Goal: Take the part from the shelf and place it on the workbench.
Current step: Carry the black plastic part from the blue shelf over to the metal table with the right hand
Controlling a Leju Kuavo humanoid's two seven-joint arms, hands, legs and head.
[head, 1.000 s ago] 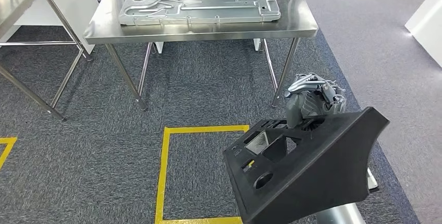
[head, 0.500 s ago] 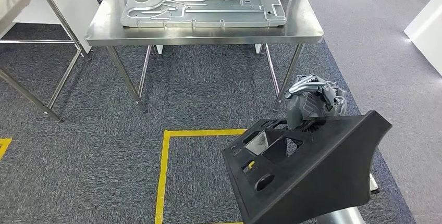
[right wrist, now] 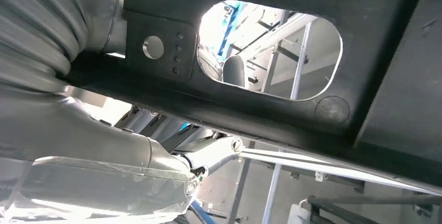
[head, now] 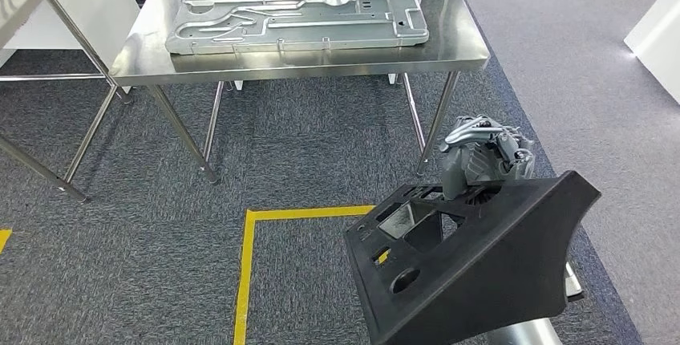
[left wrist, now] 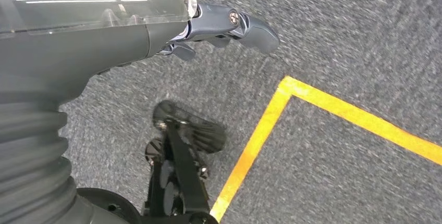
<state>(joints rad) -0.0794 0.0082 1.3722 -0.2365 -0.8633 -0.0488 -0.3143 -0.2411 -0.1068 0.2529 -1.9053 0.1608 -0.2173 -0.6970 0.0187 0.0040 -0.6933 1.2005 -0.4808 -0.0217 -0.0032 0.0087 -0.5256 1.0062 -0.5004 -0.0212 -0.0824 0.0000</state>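
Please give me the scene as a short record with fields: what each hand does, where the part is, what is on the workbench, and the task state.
right hand: the right hand grips the black plastic part with cut-out holes
left hand: the left hand hangs over grey carpet, holding nothing
workbench: stainless steel table, ahead of the robot
on workbench: large flat stamped metal panel
floor: yellow tape lines
task state: part carried, not yet placed

My right hand [head: 481, 156] is raised in front of me, fingers curled over the top edge of the black part [head: 481, 269], gripping it. My left hand [left wrist: 219, 23] hangs low at my side, fingers loosely bent, holding nothing.
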